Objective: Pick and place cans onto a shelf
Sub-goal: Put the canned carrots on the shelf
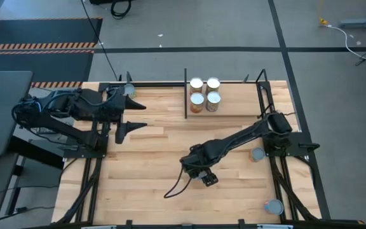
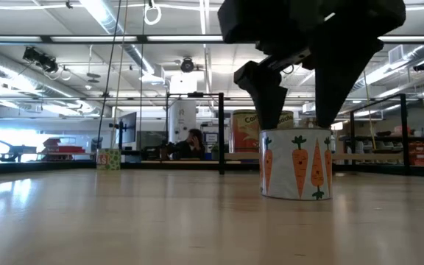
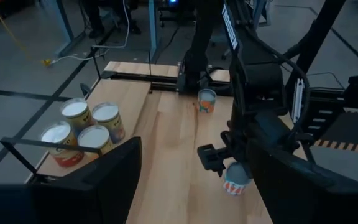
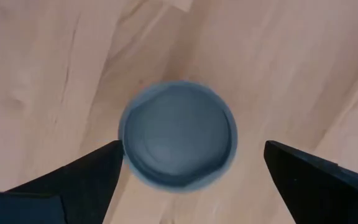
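Note:
A can with carrot pictures on its side [image 2: 295,163] stands upright on its base on the tabletop, near the middle. Its grey round top [image 4: 178,135] shows in the right wrist view. My right gripper [image 2: 298,124] points down over it, open, one finger on each side of the can's top, touching nothing. In the high view the gripper [image 1: 202,173] hides this can. Several cans [image 1: 204,93] stand on the shelf [image 1: 240,105] at the far edge. My left gripper [image 1: 143,116] waits open at the table's left, raised.
One loose can [image 1: 257,154] stands by the right arm's base, another [image 1: 273,205] at the near right corner. The shelf's black posts [image 1: 185,92] rise at its ends. A cable [image 1: 175,186] trails beside my right gripper. Bare wood lies between the arms.

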Motion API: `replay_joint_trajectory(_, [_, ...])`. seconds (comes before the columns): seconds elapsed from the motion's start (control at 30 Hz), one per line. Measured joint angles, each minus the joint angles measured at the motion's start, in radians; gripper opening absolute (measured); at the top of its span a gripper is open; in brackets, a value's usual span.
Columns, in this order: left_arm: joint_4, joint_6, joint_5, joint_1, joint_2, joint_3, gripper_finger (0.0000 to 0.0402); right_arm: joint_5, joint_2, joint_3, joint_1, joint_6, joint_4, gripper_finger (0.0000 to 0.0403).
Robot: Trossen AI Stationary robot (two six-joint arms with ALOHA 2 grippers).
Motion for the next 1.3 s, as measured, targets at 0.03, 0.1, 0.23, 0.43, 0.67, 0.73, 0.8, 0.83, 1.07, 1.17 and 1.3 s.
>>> replay_joint_trajectory(0.03, [0.0, -0.003, 0.0, 0.0, 0.0, 0.0, 0.0293, -0.001, 0.005, 0.0, 0.001, -0.012, 0.01, 0.0399])
replay_joint_trajectory(0.1, [0.0, -0.034, 0.0, 0.0, 0.0, 0.0, 0.0293, -0.006, 0.008, 0.0, 0.001, -0.036, 0.019, 0.0399])
replay_joint_trajectory(0.23, [-0.002, -0.106, 0.0, 0.0, 0.0, 0.0, 0.0293, -0.03, 0.031, 0.0, 0.001, -0.099, 0.049, 0.0398])
replay_joint_trajectory(0.43, [-0.001, -0.182, -0.001, 0.0, 0.0, 0.0, 0.0293, -0.047, 0.057, 0.0, 0.0, -0.113, 0.057, 0.039])
replay_joint_trajectory(0.67, [0.001, -0.271, -0.004, -0.001, 0.0, 0.0, 0.0293, -0.043, 0.054, 0.0, 0.002, -0.113, 0.08, 0.0373])
replay_joint_trajectory(0.73, [0.001, -0.29, -0.008, -0.001, 0.0, 0.0, 0.0293, -0.039, 0.056, 0.0, 0.007, -0.114, 0.083, 0.0359])
replay_joint_trajectory(0.8, [0.001, -0.306, -0.014, -0.002, 0.003, 0.0, 0.0293, -0.023, 0.066, 0.0, 0.009, -0.117, 0.121, 0.0342])
replay_joint_trajectory(0.83, [0.002, -0.319, -0.02, -0.002, 0.007, 0.0, 0.0293, -0.015, 0.069, 0.0, 0.009, -0.112, 0.126, 0.0332])
replay_joint_trajectory(1.07, [-0.004, -0.327, -0.038, 0.001, 0.019, 0.002, 0.0293, -0.039, -0.008, 0.0, -0.029, -0.061, 0.01, 0.029])
replay_joint_trajectory(1.17, [-0.018, -0.324, -0.044, 0.002, 0.021, 0.001, 0.0293, 0.001, -0.104, 0.001, -0.075, -0.05, -0.126, 0.029])
replay_joint_trajectory(1.3, [-0.085, -0.277, -0.136, 0.033, 0.02, 0.001, 0.0293, 0.098, -0.251, 0.001, -0.184, 0.001, -0.261, 0.029])
